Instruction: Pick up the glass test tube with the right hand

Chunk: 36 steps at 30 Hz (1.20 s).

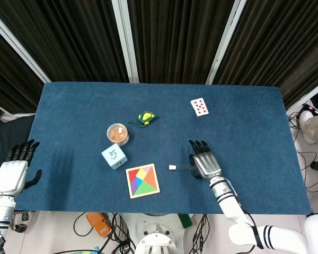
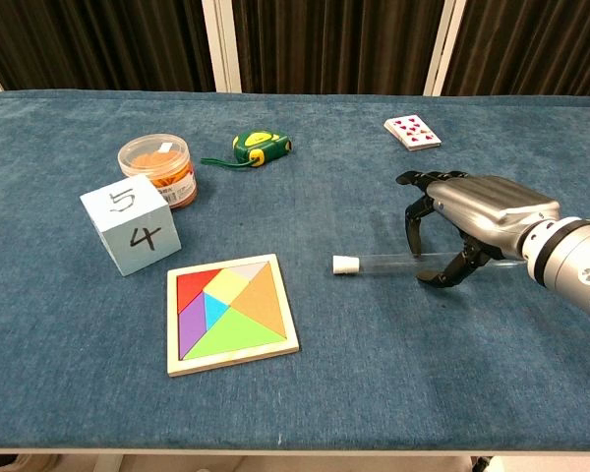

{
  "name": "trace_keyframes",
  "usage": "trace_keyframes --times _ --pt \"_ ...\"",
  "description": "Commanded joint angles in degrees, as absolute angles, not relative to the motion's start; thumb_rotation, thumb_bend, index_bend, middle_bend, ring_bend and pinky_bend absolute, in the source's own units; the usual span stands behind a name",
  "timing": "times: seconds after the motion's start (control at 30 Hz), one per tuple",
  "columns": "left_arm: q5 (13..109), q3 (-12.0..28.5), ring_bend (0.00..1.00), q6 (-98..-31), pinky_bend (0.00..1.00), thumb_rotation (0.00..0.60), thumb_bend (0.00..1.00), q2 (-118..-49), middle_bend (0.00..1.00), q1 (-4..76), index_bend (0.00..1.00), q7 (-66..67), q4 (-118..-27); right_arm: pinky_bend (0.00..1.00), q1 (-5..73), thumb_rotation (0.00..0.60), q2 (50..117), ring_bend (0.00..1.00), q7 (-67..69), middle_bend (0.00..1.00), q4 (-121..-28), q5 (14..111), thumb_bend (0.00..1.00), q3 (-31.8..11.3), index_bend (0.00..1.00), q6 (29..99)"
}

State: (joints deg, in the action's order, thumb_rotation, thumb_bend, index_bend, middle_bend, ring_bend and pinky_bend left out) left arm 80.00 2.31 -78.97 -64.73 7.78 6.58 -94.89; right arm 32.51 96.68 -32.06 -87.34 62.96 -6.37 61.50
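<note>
The glass test tube (image 2: 379,262) lies flat on the blue table, its white cap (image 2: 346,263) pointing left; in the head view the test tube (image 1: 180,168) shows as a thin line. My right hand (image 2: 477,211) arches over the tube's right half, fingers curled down on the far side and thumb low on the near side, touching or nearly touching the glass. The tube's right end shows beyond the fingers, just under the wrist. In the head view the right hand (image 1: 205,164) sits right of the puzzle. My left hand (image 1: 11,173) hangs open off the table's left edge.
A tangram puzzle (image 2: 233,314) lies left of the tube. Further left stand a numbered light-blue cube (image 2: 131,225) and an orange-filled jar (image 2: 157,166). A green tape measure (image 2: 258,147) and playing cards (image 2: 411,132) lie toward the back.
</note>
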Motion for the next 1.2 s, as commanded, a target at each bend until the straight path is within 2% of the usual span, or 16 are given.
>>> trace_keyframes --times 0.03,0.67,0.97,1.2 --pt "79.77 2.34 0.00 -78.90 0.02 0.600 0.42 -64.66 0.00 7.73 0.00 6.43 -95.16 0.00 32.45 0.600 96.68 0.00 -31.40 0.00 -87.13 63.61 0.53 -6.42 0.71 61.86" --pt "78.24 2.27 0.00 -77.96 0.02 0.600 0.42 -64.30 0.00 7.70 0.00 7.29 -96.24 0.00 31.30 0.600 95.63 0.00 -23.63 0.00 -87.11 71.02 0.54 -7.25 0.79 66.00" --pt "77.75 2.32 0.00 -77.82 0.02 0.600 0.42 -64.22 0.00 7.67 0.00 7.63 -96.45 0.00 33.98 0.600 96.23 0.00 -17.40 0.00 -85.22 75.14 0.54 -11.96 0.80 67.26" --pt "77.40 2.33 0.00 -77.73 0.02 0.600 0.42 -64.21 0.00 7.65 0.00 8.04 -96.70 0.00 36.36 0.600 101.31 0.01 -6.70 0.00 -77.36 82.50 0.55 -15.31 0.82 73.74"
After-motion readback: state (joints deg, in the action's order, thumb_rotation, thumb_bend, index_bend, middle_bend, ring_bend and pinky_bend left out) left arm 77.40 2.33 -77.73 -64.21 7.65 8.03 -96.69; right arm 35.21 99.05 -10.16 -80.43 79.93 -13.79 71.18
